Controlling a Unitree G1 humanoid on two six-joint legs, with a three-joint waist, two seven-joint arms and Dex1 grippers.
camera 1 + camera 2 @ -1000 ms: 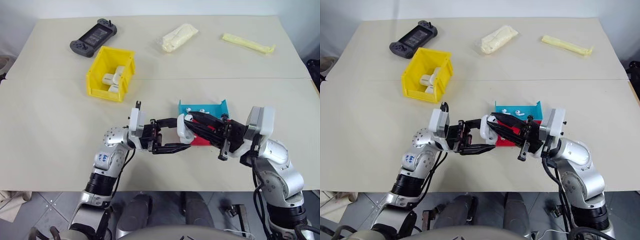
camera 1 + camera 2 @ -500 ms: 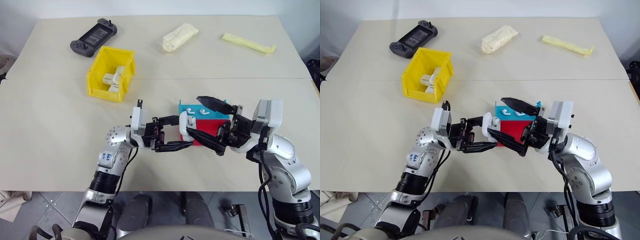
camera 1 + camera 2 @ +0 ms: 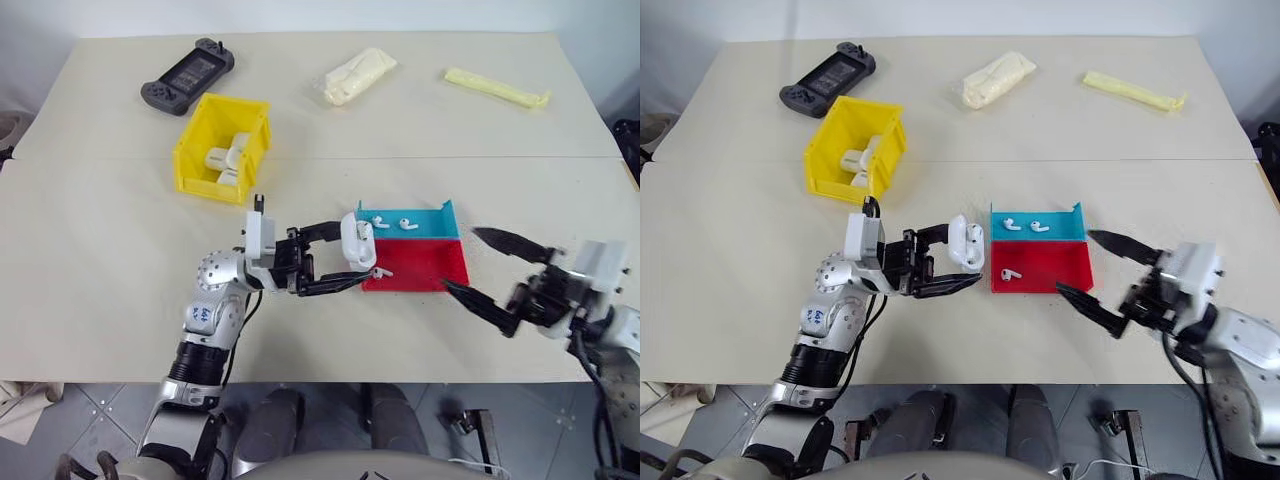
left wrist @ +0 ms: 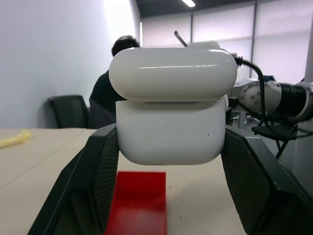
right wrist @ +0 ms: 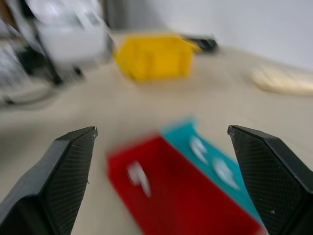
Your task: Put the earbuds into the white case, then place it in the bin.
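Your right gripper (image 3: 492,270) hangs nearest you, jaws spread wide and empty, right of the red tray (image 3: 425,268). Your left gripper (image 3: 345,264) pinches the case (image 3: 357,243), lid ajar, just left of that tray. One earbud (image 3: 1009,272) lies there, two in the cyan tray (image 3: 1060,229). Farther left sits the bin (image 3: 196,140).

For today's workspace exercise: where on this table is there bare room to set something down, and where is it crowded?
Free: the table's wide left side below the bin, and the strip between bin and trays. Crowded: around the cyan tray, red tray and both grippers.
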